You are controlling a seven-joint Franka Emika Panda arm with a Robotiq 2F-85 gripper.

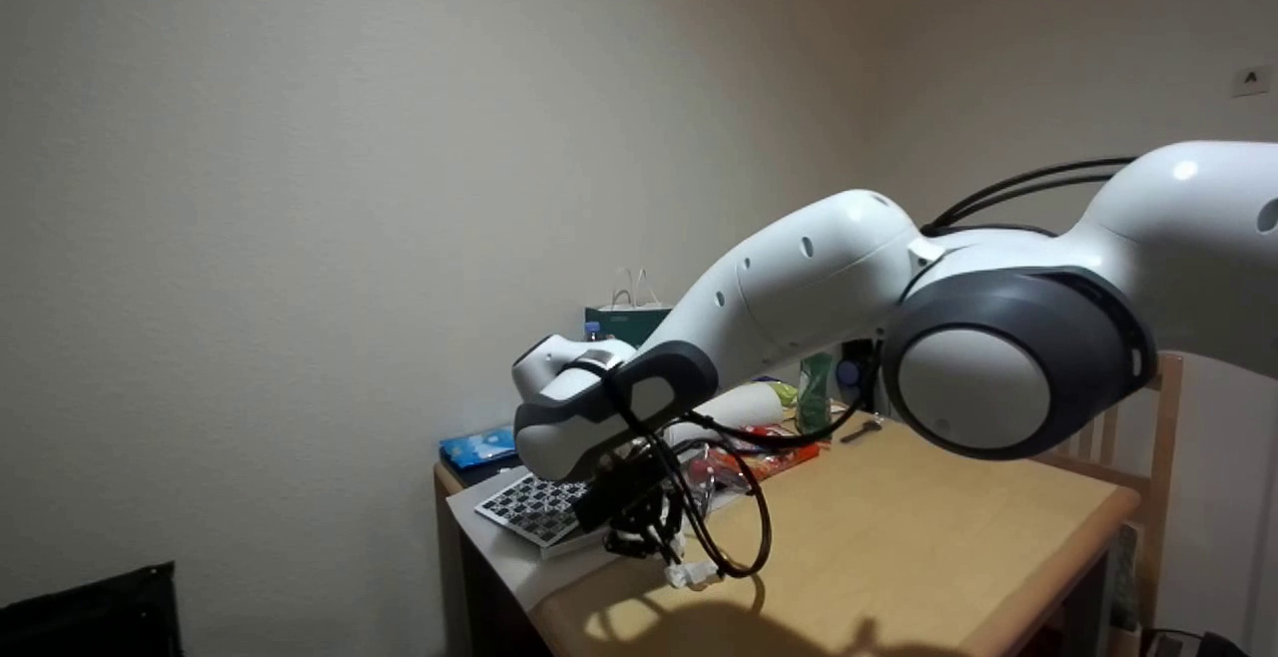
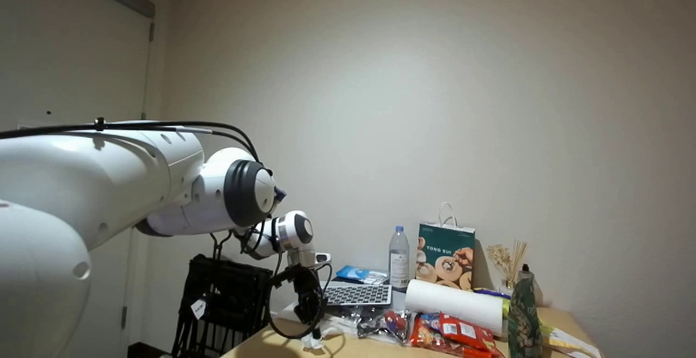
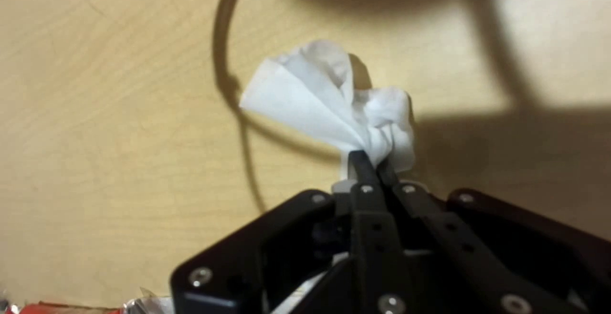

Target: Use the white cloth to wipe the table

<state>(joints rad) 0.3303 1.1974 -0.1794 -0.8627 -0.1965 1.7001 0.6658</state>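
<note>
The claw (image 3: 373, 163) is pointed down over the tabletop (image 1: 929, 517), and its two dark fingers (image 3: 363, 168) are closed on the white cloth (image 3: 329, 106). In the wrist view, the cloth is pinched at a gathered place: one part of it is spread like a fan toward the upper left, and another part is crumpled in small folds just beside. In both exterior views, the cloth is seen at the lower end of the claw, near the checkered board (image 2: 359, 295). Whether the tabletop is touched by the cloth cannot be told with certainty. Around the cloth, brown shadows (image 3: 477, 151) are cast on the light wood, and by one of them a thin curved line is formed.

The robot arm (image 1: 799, 268) is stretched above the tabletop, and black cables (image 1: 768, 527) are hung in a loop beside the claw.

In an exterior view, many things are gathered toward the wall (image 2: 489, 102). A clear plastic bottle (image 2: 399, 260) is stood upright just beside a green paper bag (image 2: 446, 257), on which the words TONG SUI are printed. In front of the bag, a paper towel roll (image 2: 454, 304) is laid on its side, and in front of the roll, red packets (image 2: 467, 333) are placed. Behind the checkered board, a blue packet (image 2: 359, 275) is placed. Dried flowers (image 2: 501, 257) are seen between the bag and a green patterned pouch (image 2: 523, 320).

In an exterior view, a wooden chair (image 1: 1163, 467) is stood next to the tabletop, partly covered by it.
</note>
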